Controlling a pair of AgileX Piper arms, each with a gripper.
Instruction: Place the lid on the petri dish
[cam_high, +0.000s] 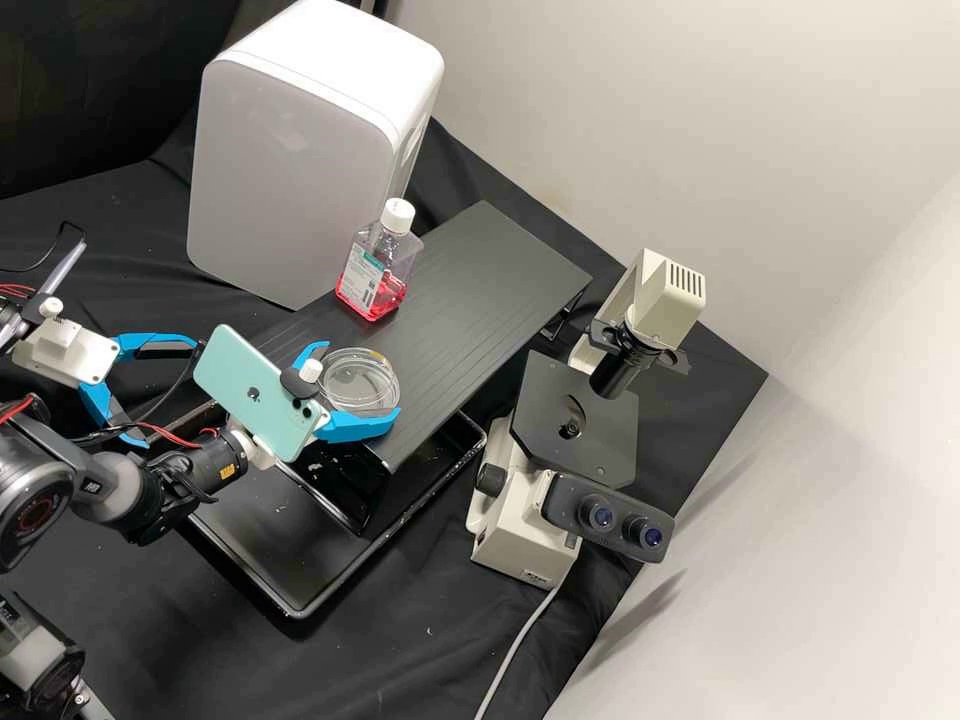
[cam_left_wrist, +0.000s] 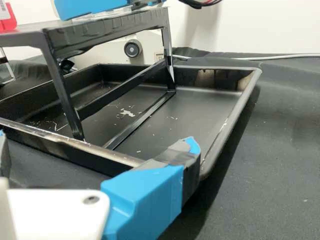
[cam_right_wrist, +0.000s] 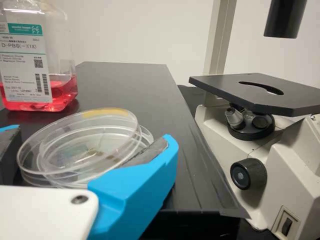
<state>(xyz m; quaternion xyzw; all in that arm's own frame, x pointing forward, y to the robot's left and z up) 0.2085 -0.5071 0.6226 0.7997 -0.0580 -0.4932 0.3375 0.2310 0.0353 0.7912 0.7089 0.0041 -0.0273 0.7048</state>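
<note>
Left of centre, my right fingers sit spread either side of the petri dish on the black stand, its lid askew on top. Behind stands a flask of red liquid, its label printed. My left fingers, spread too, hang beside the tray; a microscope stands right.

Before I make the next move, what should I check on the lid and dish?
1. Lid over dish: ok.
2. Lid centred on dish: not ok, it sits offset.
3. Lid seated flat: cannot tell.
4. Right gripper around lid: ok.
5. Flask apart from dish: ok.
6. Left gripper away from dish, by the tray: ok.
</note>
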